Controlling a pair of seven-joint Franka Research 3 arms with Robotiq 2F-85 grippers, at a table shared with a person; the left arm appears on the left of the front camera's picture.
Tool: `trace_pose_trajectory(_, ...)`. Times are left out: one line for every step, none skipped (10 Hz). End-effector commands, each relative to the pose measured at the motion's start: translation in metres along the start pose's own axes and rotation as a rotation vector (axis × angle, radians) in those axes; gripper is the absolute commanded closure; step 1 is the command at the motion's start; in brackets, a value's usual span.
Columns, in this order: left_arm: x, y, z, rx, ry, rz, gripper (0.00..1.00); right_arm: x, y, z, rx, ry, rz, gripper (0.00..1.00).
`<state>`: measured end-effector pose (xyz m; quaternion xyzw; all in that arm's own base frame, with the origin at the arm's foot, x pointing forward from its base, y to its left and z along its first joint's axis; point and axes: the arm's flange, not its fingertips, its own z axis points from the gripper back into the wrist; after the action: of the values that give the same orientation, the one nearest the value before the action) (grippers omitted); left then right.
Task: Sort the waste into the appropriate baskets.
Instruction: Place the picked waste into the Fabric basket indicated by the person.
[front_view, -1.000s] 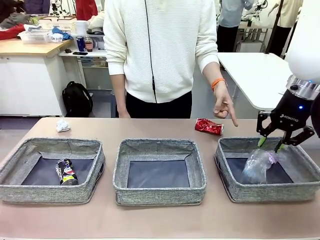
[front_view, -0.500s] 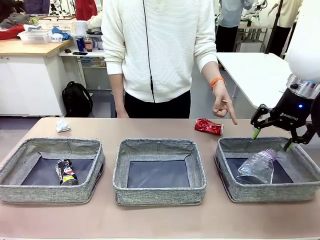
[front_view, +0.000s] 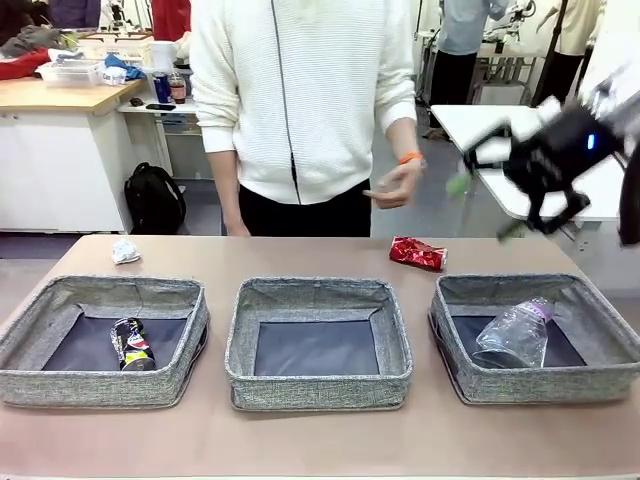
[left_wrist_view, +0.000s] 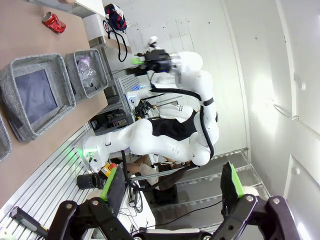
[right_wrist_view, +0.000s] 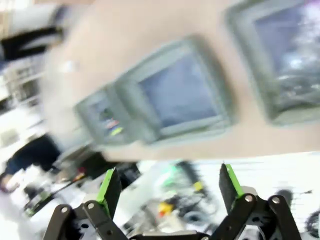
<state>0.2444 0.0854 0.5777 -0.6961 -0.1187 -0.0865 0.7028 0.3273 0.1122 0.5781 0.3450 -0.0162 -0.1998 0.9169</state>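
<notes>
Bottle (front_view: 512, 336) flat in right basket (front_view: 530, 386), cap far-right; left fingers (left_wrist_view: 110, 183), right fingers (right_wrist_view: 108, 187) spread empty.

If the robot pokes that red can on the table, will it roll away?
Probably not far: the red can looks crushed and dented, so it would likely wobble or skid rather than roll smoothly. Squashed like that, it is probably empty and light, so even a small nudge might shift it.

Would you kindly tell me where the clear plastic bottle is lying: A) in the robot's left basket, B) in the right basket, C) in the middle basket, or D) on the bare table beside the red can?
B: the clear plastic bottle lies on its side inside the right basket, while the left basket holds the dark drink can.
</notes>
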Motion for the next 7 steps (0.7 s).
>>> trace_pose_trajectory(0.000,-0.002,-0.001,-0.024,-0.003,-0.021,0.00,-0.001,0.004,0.035,0.501,0.233,0.035,0.00)
trace_pose_trajectory(0.000,-0.002,-0.001,-0.024,-0.003,-0.021,0.00,-0.003,0.000,0.054,0.692,0.291,0.012,0.00)
trace_pose_trajectory(0.000,-0.002,-0.001,-0.024,-0.003,-0.021,0.00,-0.003,-0.008,0.063,0.775,0.313,-0.001,0.00)
trace_pose_trajectory(0.000,-0.002,-0.001,-0.024,-0.003,-0.021,0.00,0.001,-0.018,0.065,0.770,0.332,-0.018,0.00)
trace_pose_trajectory(0.000,-0.002,-0.001,-0.024,-0.003,-0.021,0.00,0.006,-0.028,0.054,0.695,0.369,-0.034,0.00)
trace_pose_trajectory(0.000,-0.002,-0.001,-0.024,-0.003,-0.021,0.00,0.008,-0.037,0.035,0.595,0.438,0.086,0.00)
trace_pose_trajectory(0.000,-0.002,-0.001,-0.024,-0.003,-0.021,0.00,0.006,-0.048,0.020,0.494,0.414,0.295,0.00)
